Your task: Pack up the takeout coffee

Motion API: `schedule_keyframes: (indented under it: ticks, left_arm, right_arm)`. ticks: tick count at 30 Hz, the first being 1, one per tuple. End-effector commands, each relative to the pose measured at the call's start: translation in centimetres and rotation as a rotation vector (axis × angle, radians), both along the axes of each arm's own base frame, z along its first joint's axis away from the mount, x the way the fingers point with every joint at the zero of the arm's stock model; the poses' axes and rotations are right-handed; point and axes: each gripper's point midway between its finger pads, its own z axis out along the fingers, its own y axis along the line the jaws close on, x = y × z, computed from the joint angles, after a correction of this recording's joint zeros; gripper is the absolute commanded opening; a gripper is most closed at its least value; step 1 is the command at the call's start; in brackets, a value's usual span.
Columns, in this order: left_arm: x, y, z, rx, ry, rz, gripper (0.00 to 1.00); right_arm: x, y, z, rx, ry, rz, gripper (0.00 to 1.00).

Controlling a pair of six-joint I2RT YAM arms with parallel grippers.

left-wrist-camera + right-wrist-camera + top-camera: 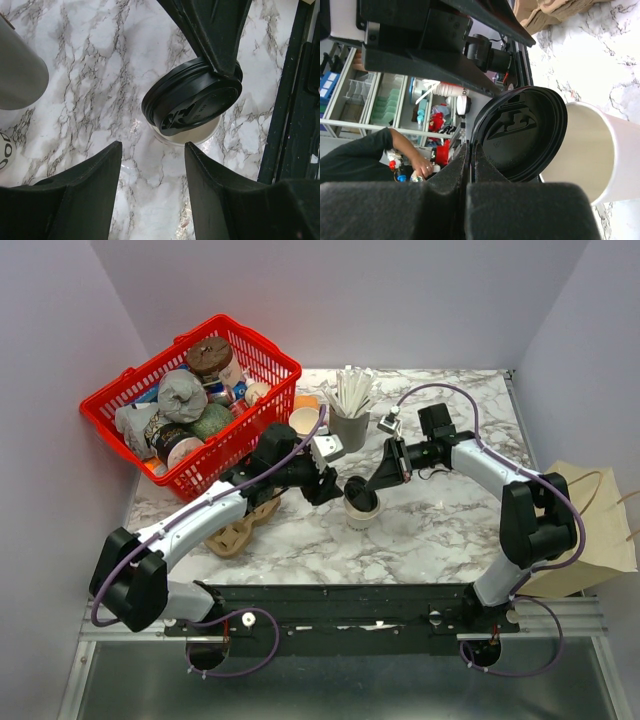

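Standing upright on the marble table (440,530), the takeout coffee (362,508) was near the middle of the table, between the two grippers. Its long axis ran vertically, with the bottom on the table and the mouth pointing up under the round black lid (192,100). In the left wrist view the lid was held steeply tilted above the open cup, and a strip of the cream rim showed under its lower edge.

The right gripper (372,490) reached the cup from the far right side. Its fingers (455,175) were pressed together and their tips lay against the edge of the lid. The thin edge was caught between them.

The left gripper (152,190) was just beside the cup on the left side. Its fingers were spread apart, with only bare marble between them, and they did not touch the cup.

A grey cup of white sticks (350,425) stood behind the coffee. A red basket (245,440) full of packed goods was at the far left corner. A cardboard cup carrier (235,532) lay under the left arm, and a brown paper bag (590,530) was at the right edge.
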Motion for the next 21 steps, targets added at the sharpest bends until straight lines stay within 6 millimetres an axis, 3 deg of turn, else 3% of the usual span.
schedule_keyframes:
  ticks: [1,9,21]
  left_arm:
    - [1.0,-1.5,2.2,-0.067,-0.072,-0.002,0.62]
    - [0.1,-2.4,1.4,-0.07,-0.053,-0.039,0.62]
    - [0.3,-3.9,1.1,-0.09,-0.088,-0.081,0.62]
  right_arm:
    - [-0.2,-0.4,0.4,0.054,0.045,0.021,0.06]
    - [-0.4,-0.8,-1.0,0.009,0.09,-0.011,0.06]
    - [0.2,-0.9,-2.3,-0.059,0.08,-0.062,0.08]
